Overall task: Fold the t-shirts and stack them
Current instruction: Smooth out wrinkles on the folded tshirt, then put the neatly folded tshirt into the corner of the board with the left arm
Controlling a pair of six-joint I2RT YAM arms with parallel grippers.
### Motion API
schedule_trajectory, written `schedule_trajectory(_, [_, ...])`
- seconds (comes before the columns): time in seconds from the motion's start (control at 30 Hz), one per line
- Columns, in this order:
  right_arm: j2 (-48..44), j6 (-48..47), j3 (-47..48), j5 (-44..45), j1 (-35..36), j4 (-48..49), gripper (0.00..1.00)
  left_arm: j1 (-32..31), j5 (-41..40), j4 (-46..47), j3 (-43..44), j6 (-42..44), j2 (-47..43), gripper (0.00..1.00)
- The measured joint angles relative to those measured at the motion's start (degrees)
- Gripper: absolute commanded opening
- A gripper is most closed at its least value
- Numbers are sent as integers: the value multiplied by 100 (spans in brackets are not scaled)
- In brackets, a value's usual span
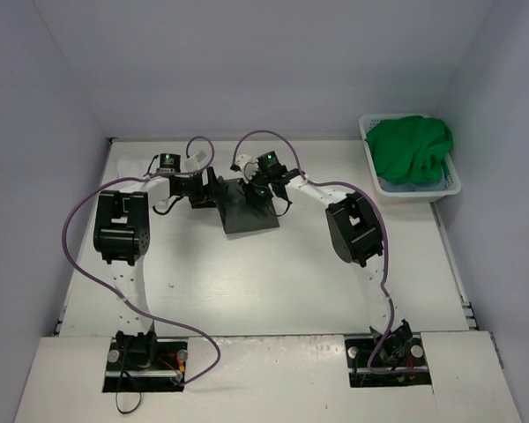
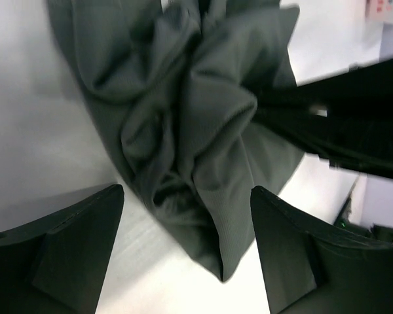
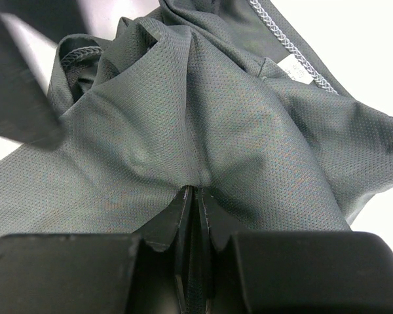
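Just past the table's (image 1: pixel 247 291) middle, at 12 o'clock, a fold of the grey shirt (image 1: pixel 247 213) is pinched by the right gripper (image 3: pixel 195 196). The left gripper (image 2: pixel 185 196) is held apart, with the bunched cloth between its fingers. Farther off, at 2 o'clock, the green shirt (image 1: pixel 410 148) is heaped in the basket (image 1: pixel 423 194).

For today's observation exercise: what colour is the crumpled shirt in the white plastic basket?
The crumpled cloth shirt is bright green; top external view shows it best.

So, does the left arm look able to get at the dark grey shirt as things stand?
Probably yes. The left gripper is open, with the bunched dark grey shirt just ahead of it and nothing between. The right gripper, shut on the same shirt, sits off to one side.
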Motion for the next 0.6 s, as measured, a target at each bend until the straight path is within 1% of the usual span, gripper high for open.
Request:
schedule_trajectory(0.27, [-28,-11,-15,-76,0,-68,4,-278,-656,94,302,-96,109,75])
schedule_trajectory(0.53, [-33,-11,-15,-114,0,-109,4,-616,-693,422,400,-229,249,74])
schedule_trajectory(0.57, [-33,-13,-15,-114,0,-111,4,-654,-673,461,404,-238,269,74])
schedule_trajectory(0.6, [-33,-15,-15,-114,0,-118,4,-695,-662,507,411,-243,284,71])
